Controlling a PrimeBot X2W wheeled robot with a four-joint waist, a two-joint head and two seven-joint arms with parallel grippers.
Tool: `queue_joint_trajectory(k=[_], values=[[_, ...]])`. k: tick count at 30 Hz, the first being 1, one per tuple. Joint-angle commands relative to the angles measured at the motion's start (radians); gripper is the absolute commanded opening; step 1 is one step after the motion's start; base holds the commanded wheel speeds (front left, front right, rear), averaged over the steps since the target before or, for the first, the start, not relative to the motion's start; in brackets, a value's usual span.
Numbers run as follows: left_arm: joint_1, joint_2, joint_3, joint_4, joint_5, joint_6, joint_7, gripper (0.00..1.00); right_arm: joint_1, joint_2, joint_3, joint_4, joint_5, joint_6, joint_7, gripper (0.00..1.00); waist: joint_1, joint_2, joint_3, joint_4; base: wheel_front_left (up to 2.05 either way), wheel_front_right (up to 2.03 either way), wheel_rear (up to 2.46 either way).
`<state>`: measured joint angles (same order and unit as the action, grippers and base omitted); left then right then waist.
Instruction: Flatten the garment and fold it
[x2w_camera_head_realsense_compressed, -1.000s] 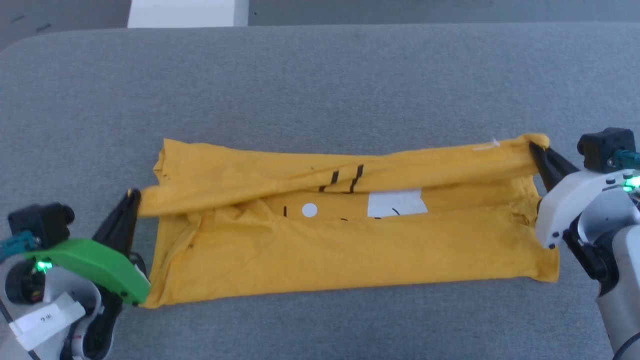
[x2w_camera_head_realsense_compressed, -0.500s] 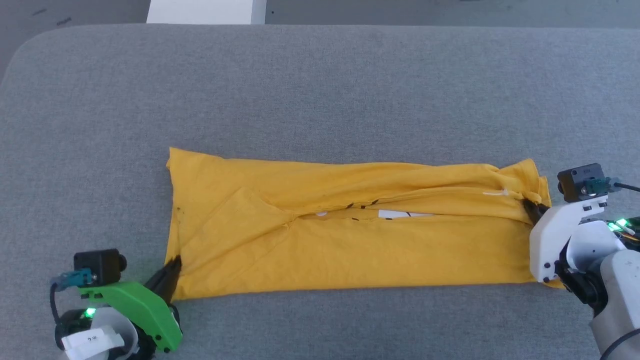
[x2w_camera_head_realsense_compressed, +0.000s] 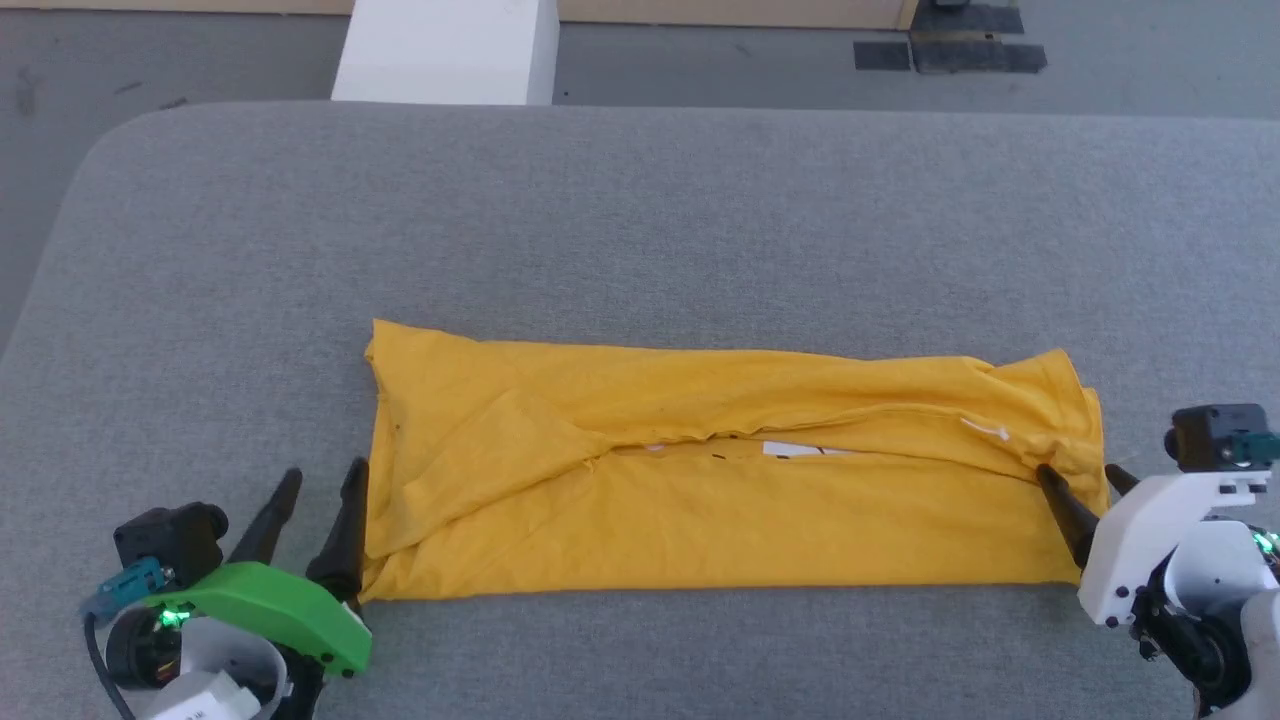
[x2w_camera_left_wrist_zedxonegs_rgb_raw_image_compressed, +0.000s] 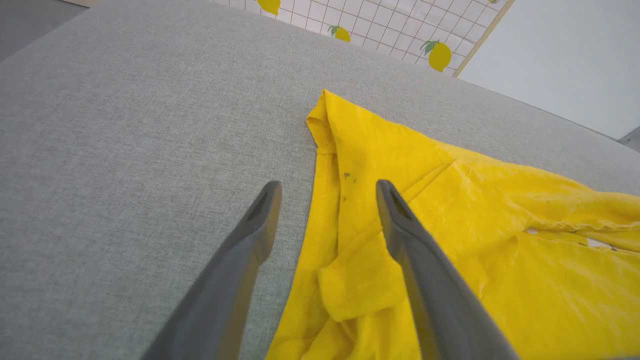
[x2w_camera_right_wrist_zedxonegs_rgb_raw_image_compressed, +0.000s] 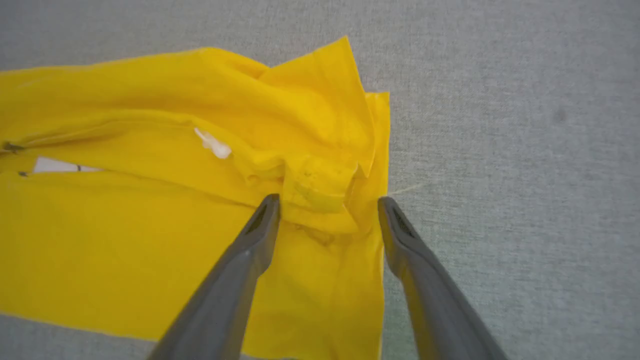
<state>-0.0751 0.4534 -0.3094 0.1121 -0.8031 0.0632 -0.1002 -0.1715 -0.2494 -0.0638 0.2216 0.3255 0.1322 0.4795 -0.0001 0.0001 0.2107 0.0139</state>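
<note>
The mustard-yellow garment (x2w_camera_head_realsense_compressed: 730, 480) lies on the grey padded table as a long band folded lengthwise, with a thin slit of white and black print showing along its middle. My left gripper (x2w_camera_head_realsense_compressed: 322, 482) stands open at the garment's left end, one finger over the cloth edge (x2w_camera_left_wrist_zedxonegs_rgb_raw_image_compressed: 345, 200), the other over bare table. At the right end my right gripper (x2w_camera_head_realsense_compressed: 1080, 478) is open too, its fingers straddling the bunched corner (x2w_camera_right_wrist_zedxonegs_rgb_raw_image_compressed: 325, 190). Nothing is held in either gripper.
The grey table (x2w_camera_head_realsense_compressed: 640, 220) stretches wide behind the garment, with rounded corners and its front edge near my arms. A white block (x2w_camera_head_realsense_compressed: 445, 50) stands on the floor beyond the far edge. Dark mats (x2w_camera_head_realsense_compressed: 950, 50) lie on the floor at the back right.
Both grippers were shut on the garment's ends, carried the upper layer down toward me, then let go and opened. The garment now lies folded lengthwise. The head camera has tilted.
</note>
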Motion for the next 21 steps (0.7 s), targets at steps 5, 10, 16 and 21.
queue_joint_trajectory(k=[5, 10, 16, 21], values=[[-0.060, -0.037, 0.017, 0.000, 0.104, 0.033, -0.132, 1.00, 0.054, 0.070, -0.071, -0.100, -0.007, -0.002, -0.057, 1.00, 0.0001, -0.0001, -0.029, 0.017, 0.00, 0.00, 0.00], [-0.122, -0.081, 0.054, 0.008, 0.209, 0.043, -0.160, 1.00, 0.067, 0.145, -0.154, -0.158, -0.025, -0.002, -0.112, 1.00, 0.0001, -0.0001, -0.040, 0.023, 0.00, 0.00, 0.00], [-0.181, -0.146, 0.128, 0.014, 0.347, 0.002, -0.161, 1.00, 0.041, 0.191, -0.220, -0.145, -0.058, -0.002, -0.155, 1.00, 0.0001, -0.0001, -0.039, 0.020, 0.00, 0.00, 0.00], [-0.206, -0.185, 0.177, 0.051, 0.416, -0.048, -0.161, 1.00, 0.002, 0.198, -0.256, -0.071, -0.053, -0.002, -0.155, 1.00, 0.0001, -0.0001, -0.033, 0.011, 0.00, 0.00, 0.00]])
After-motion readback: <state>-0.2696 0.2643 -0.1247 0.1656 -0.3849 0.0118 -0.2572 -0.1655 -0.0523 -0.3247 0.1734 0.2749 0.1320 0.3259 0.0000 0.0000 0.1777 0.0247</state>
